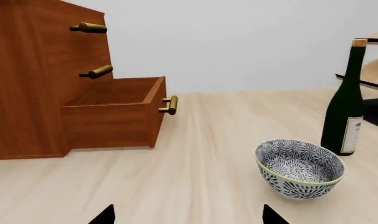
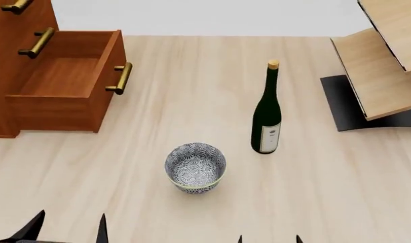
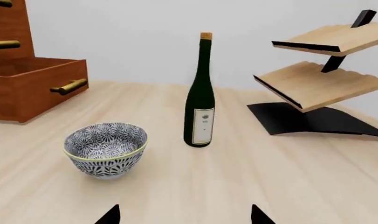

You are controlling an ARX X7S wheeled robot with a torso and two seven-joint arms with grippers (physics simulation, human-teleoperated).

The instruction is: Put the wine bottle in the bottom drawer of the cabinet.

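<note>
The dark green wine bottle (image 2: 267, 119) stands upright on the table, cork up, label facing me; it also shows as the wine bottle (image 3: 200, 98) and the wine bottle (image 1: 345, 107). The reddish-brown cabinet (image 2: 6, 50) stands at the far left. Its bottom drawer (image 2: 70, 83) is pulled out and looks empty, also seen as the bottom drawer (image 1: 117, 109). My left gripper (image 2: 69, 229) is open near the table's front edge, left of the bowl. My right gripper (image 2: 269, 239) is open at the front edge, well short of the bottle. Neither holds anything.
A blue-white patterned bowl (image 2: 195, 167) sits in front and to the left of the bottle. A light wood rack (image 2: 384, 55) on a black base (image 2: 357, 109) stands at the right. The light wooden table (image 2: 191, 76) stretches between drawer and bottle.
</note>
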